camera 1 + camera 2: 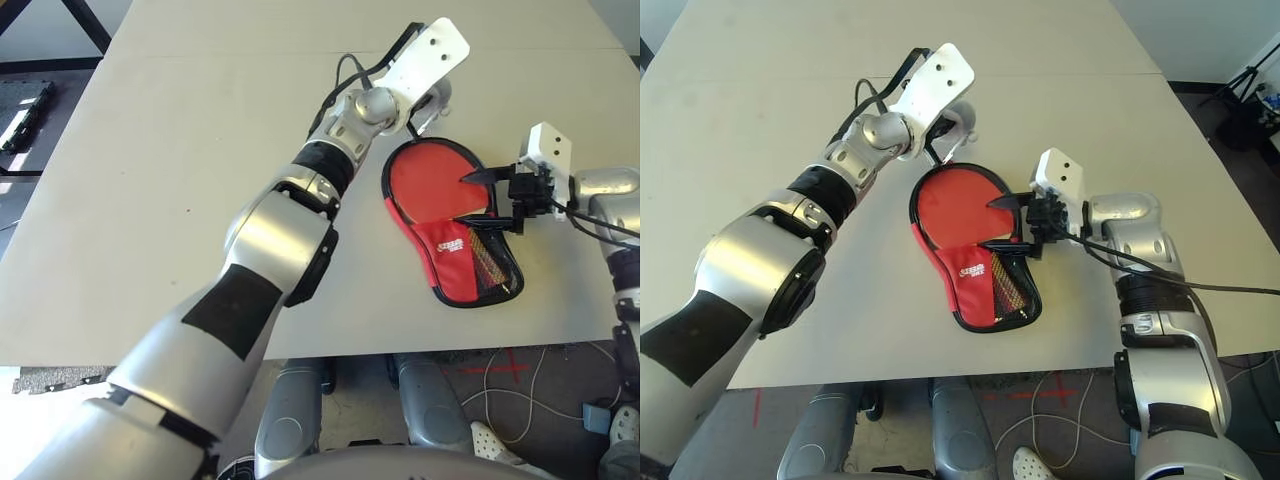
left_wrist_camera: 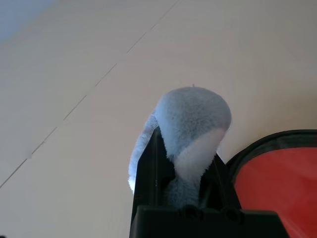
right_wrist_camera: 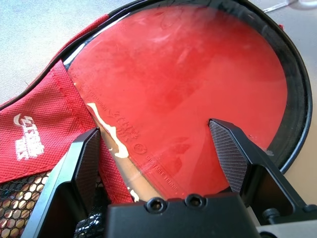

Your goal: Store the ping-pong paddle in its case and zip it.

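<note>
Left forearm crosses low in the head view, reaching up-right over the tabletop [image 1: 150,180]. Left gripper [image 2: 185,168] is clamped on a pale grey-blue soft lump [image 2: 190,124], hanging just past the round far end of the case [image 1: 455,275].

The case lies shut, or nearly so, on the tabletop, red fabric with black zip edging, narrow end toward the near edge. The ping-pong paddle [image 1: 435,182] sits inside it, round red face up; its handle end goes under the red flap with the white logo [image 1: 450,243], beside the black mesh pocket [image 1: 492,265]. Zip looks closed around the round end.

Right gripper [image 3: 158,148] has its jaws spread wide, empty, poised over the paddle's face from the case's right side; contact with the rubber can't be judged.

The case lies near the tabletop's near edge, on the right half. Broad bare tabletop to the left and behind. Floor with cables [image 1: 520,385] beyond the near edge.
</note>
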Controlling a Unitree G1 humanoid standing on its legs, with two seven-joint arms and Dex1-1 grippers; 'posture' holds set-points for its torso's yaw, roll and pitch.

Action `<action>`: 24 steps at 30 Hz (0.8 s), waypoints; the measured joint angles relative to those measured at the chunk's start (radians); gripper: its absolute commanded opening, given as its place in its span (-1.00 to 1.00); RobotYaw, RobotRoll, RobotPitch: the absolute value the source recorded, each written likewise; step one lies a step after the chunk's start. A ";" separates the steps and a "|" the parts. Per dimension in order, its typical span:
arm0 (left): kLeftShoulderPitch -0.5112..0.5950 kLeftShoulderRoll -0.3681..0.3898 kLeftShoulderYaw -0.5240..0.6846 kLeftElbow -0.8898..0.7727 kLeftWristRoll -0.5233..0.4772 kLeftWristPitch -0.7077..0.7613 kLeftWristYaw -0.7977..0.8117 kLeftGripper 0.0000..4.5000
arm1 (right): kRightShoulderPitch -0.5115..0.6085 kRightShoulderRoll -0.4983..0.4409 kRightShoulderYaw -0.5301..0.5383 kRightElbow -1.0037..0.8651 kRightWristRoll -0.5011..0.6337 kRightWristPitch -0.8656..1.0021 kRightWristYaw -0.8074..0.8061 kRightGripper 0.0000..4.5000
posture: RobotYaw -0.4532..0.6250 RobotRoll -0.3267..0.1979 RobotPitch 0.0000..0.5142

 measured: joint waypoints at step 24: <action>-0.046 -0.024 0.132 -0.103 -0.217 0.015 -0.265 0.98 | -0.004 0.020 0.001 0.023 0.000 -0.015 -0.032 1.00 | -0.48 0.25 0.11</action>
